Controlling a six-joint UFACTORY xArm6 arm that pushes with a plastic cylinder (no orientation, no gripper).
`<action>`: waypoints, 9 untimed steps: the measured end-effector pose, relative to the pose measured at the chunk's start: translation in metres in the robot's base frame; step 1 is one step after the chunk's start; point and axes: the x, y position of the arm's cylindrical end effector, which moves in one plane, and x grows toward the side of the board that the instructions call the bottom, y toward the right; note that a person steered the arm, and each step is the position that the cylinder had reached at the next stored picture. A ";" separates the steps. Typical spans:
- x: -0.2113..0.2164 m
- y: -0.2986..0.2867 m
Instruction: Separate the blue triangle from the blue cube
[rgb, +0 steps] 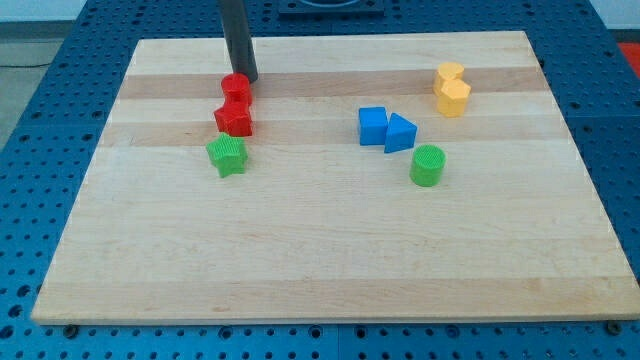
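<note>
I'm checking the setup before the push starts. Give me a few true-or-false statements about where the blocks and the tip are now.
1. The blue cube and blue triangle sit touching. True.
2. My tip rests against the blue cube. False: it is by the red cylinder, near the view's top.
3. A green cylinder lies just below the blue triangle. True.
4. The yellow blocks are at the view's left. False: upper right.
</note>
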 end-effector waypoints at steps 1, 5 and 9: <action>-0.014 0.051; 0.054 0.149; 0.132 0.196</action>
